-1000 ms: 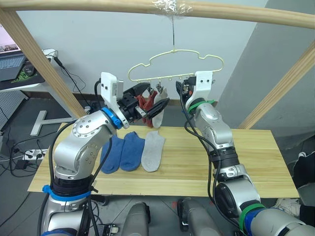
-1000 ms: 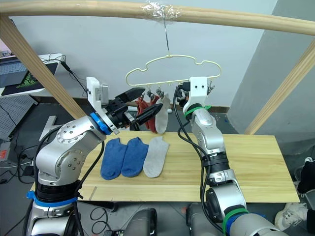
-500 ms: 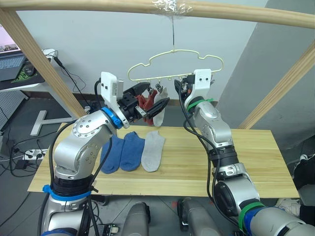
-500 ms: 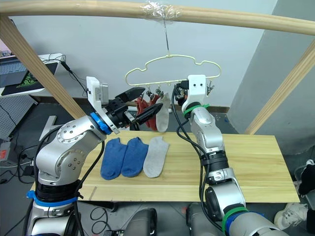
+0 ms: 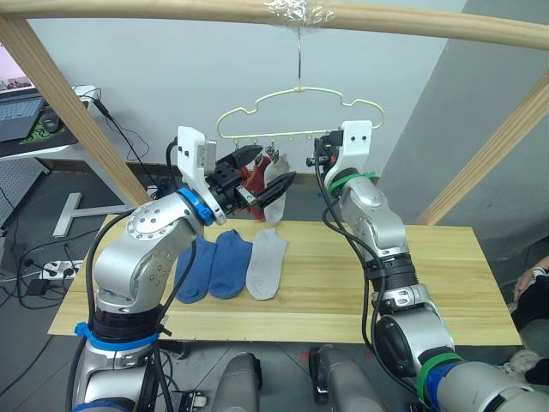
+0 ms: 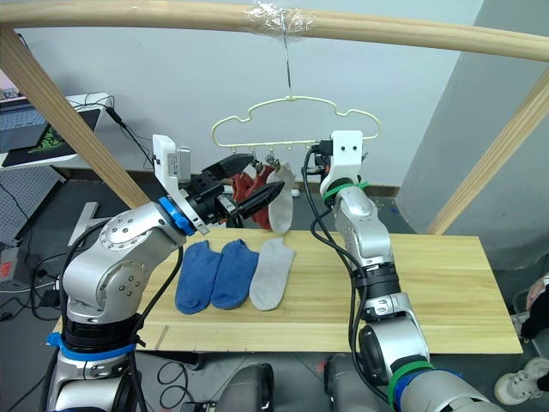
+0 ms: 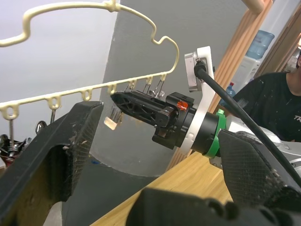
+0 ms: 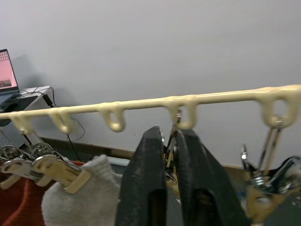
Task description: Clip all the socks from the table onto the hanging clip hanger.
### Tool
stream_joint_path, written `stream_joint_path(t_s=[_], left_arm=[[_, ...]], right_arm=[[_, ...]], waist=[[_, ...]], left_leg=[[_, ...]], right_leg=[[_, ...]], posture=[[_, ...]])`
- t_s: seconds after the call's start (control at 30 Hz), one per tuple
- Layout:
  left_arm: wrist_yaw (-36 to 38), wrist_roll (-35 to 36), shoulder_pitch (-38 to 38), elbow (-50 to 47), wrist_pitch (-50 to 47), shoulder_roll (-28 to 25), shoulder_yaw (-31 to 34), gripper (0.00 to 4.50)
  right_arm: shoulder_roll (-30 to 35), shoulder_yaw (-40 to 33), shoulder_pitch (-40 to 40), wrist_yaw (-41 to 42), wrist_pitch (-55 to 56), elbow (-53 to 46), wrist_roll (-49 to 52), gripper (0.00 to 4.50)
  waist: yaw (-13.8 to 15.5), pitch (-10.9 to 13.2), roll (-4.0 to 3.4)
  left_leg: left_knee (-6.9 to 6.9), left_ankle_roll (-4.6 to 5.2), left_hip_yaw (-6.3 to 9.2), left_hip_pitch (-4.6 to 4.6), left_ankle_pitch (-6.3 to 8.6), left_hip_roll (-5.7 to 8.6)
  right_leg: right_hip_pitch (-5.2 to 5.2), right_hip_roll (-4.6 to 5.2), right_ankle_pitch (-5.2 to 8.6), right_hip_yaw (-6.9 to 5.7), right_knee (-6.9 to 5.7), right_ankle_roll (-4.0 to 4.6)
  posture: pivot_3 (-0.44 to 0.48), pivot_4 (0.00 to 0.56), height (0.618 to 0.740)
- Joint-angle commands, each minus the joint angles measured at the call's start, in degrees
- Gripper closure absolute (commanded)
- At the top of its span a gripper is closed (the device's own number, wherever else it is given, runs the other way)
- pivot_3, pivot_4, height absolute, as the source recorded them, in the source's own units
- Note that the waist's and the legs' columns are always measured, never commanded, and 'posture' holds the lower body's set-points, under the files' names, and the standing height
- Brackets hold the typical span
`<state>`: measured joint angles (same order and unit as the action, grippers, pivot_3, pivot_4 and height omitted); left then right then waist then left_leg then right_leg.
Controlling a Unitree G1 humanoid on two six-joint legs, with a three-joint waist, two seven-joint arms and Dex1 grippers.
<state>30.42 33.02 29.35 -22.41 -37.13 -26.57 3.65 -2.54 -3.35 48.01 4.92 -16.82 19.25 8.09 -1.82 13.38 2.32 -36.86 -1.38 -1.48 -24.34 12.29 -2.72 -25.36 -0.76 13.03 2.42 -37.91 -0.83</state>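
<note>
The pale-yellow clip hanger [image 5: 300, 112] hangs by its hook from the wooden pole. Two rust red socks [image 5: 251, 177] and one light grey sock [image 5: 276, 184] hang from clips on the left of its bar. On the table [image 5: 429, 275] lie two blue socks [image 5: 213, 266] and a light grey sock [image 5: 268, 263] in a row. My left gripper [image 5: 264, 170] is open, its fingers spread in front of the hanging socks and holding nothing. My right gripper [image 8: 170, 134] is raised to the bar and shut on a metal clip [image 8: 172, 147] near the bar's middle.
A thick wooden pole frame [image 5: 171, 10] spans overhead, with slanted legs at both sides. Further free clips [image 8: 263, 155] hang to the right of the held one. A person in black [image 7: 268, 108] sits off to the right. A laptop [image 5: 17, 112] stands at far left.
The clip hanger has swung a little to the left with my right gripper at its clip. The left gripper and the socks on the table have stayed put.
</note>
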Motion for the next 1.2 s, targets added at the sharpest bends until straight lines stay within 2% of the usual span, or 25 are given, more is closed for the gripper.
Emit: stream_joint_path(t_s=[0.03,0.13,0.2,0.27,0.4,0.53,0.63,0.8,1.07,1.13,1.2], left_arm=[[-0.4,0.9,-0.3,-2.7,0.1,0.5,0.4,0.0],[-0.5,0.1,-1.9,-3.4,0.3,0.5,-0.6,0.0],[-2.1,-2.6,-5.1,-3.8,0.0,0.5,-3.0,0.0],[-3.6,-8.4,-9.9,-1.4,1.8,-0.6,-6.6,0.0],[-6.4,-15.0,-15.5,6.9,5.4,1.0,-9.6,0.0],[-7.5,-18.9,-16.3,14.9,9.4,3.9,-11.1,0.0],[-7.9,-22.7,-15.5,20.7,13.9,5.7,-12.5,0.0],[-7.0,-25.4,-9.2,37.4,19.9,10.9,-13.1,0.0],[-5.5,-33.6,-0.8,57.7,30.6,13.4,-16.9,0.0],[-4.5,-34.3,0.3,61.8,30.7,14.1,-17.1,0.0],[-4.0,-35.5,0.8,64.1,31.7,14.3,-17.8,0.37]], right_arm=[[0.2,-0.1,0.1,0.3,0.3,-1.6,0.5,4.49],[0.7,0.1,-0.5,0.8,0.0,-2.3,0.4,4.49],[1.9,1.3,-1.6,2.9,-1.4,-4.0,0.3,4.49],[2.7,1.5,-2.7,4.7,-3.4,-6.1,1.3,4.49],[3.9,1.7,-4.6,6.1,-6.4,-9.2,1.7,4.49],[5.1,2.9,-6.4,8.0,-9.7,-11.8,1.6,4.49],[4.1,0.7,-7.5,5.1,-10.6,-14.1,2.5,4.49],[5.0,1.2,-8.0,4.5,-12.0,-16.3,2.3,4.49],[5.4,1.2,-8.2,3.9,-13.3,-17.6,2.2,4.49],[5.6,1.2,-8.2,3.9,-13.6,-17.8,2.1,4.49],[5.8,1.0,-8.2,3.8,-13.8,-18.1,2.1,4.5]], waist=[[0.0,0.0,0.0],[0.0,0.0,-0.01],[0.0,0.0,-0.01],[0.0,0.0,-0.02],[0.0,0.0,-0.07],[0.1,0.0,-0.08],[0.1,0.0,-0.08],[0.2,0.0,-0.09],[0.0,0.0,-0.08],[-0.1,0.0,-0.08],[-0.2,0.0,-0.08]], left_leg=[[0.0,0.0,0.0,0.0,0.0,0.0],[0.01,0.0,0.0,0.0,0.0,0.0],[0.02,0.0,0.01,-0.01,0.0,-0.02],[0.04,0.01,0.0,-0.01,0.0,-0.01],[0.06,0.01,-0.01,0.05,0.01,-0.03],[0.02,0.02,0.03,0.06,0.0,-0.05],[0.01,0.02,-0.05,0.09,0.0,-0.03],[0.0,0.02,-0.08,0.04,0.0,0.02],[0.03,0.03,-0.1,0.02,0.0,0.03],[0.04,0.03,-0.09,0.02,0.0,0.03],[0.04,0.03,-0.09,0.02,0.0,0.03]], right_leg=[[0.0,0.0,0.0,0.0,0.0,0.0],[0.0,0.0,0.0,0.0,0.01,0.0],[0.0,0.01,0.0,0.02,0.03,0.0],[0.01,0.04,0.01,0.06,0.05,0.0],[0.0,0.05,0.01,0.07,0.03,0.01],[0.0,0.04,0.02,0.04,-0.06,0.04],[0.03,0.05,0.02,0.02,-0.03,0.04],[0.03,0.09,0.01,-0.02,0.01,0.02],[0.02,0.03,0.0,-0.04,0.05,-0.01],[0.01,0.03,0.0,-0.05,0.05,-0.01],[0.02,0.03,0.0,-0.04,0.05,-0.01]], posture=[[0.028,0.238,0.74],[0.028,0.238,0.74],[0.019,0.236,0.74],[0.019,0.236,0.74],[0.005,0.234,0.74],[0.005,0.234,0.74],[-0.006,0.233,0.74],[-0.033,0.232,0.74],[-0.047,0.233,0.74],[-0.061,0.239,0.74],[-0.061,0.239,0.74]])
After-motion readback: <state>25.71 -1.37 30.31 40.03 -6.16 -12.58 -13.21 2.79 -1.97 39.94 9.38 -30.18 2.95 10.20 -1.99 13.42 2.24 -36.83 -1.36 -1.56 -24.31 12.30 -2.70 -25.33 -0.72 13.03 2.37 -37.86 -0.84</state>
